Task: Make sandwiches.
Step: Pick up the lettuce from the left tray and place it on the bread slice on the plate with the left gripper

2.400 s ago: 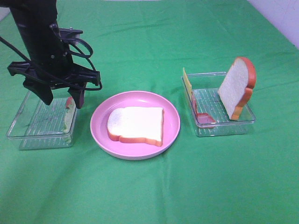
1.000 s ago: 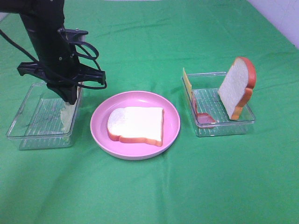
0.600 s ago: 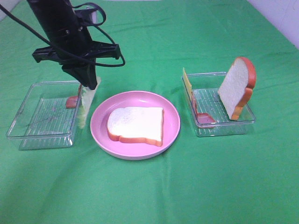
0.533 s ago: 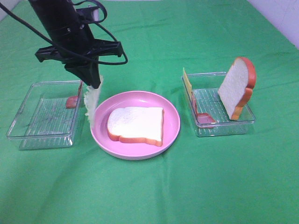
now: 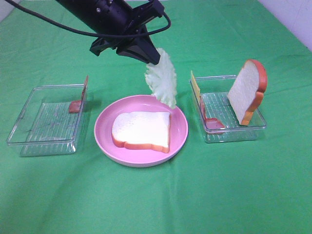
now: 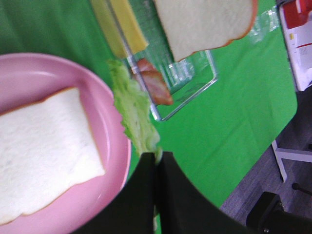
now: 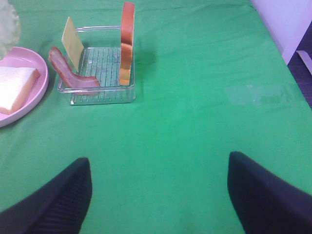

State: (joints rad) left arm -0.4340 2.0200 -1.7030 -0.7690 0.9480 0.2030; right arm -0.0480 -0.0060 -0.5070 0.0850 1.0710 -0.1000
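Note:
My left gripper (image 5: 151, 58) is shut on a pale green lettuce leaf (image 5: 162, 81), which hangs above the far right rim of the pink plate (image 5: 104, 127). A white bread slice (image 5: 142, 130) lies flat on that plate. In the left wrist view the lettuce (image 6: 133, 111) dangles from the shut gripper (image 6: 157, 156) beside the bread slice (image 6: 41, 146). My right gripper (image 7: 158, 195) stands open over bare green cloth, with nothing between its fingers (image 7: 63, 195); the exterior view does not show it.
The clear right tray (image 5: 234, 132) holds an upright bread slice (image 5: 248, 90), a yellow cheese slice (image 5: 195, 86) and a bacon strip (image 5: 212, 122). The clear left tray (image 5: 29, 139) holds a bacon strip (image 5: 77, 103) against its right wall. Green cloth covers the table.
The left gripper has lifted the lettuce out of the left tray and carried it right and up, from the plate's left edge to above its far right rim.

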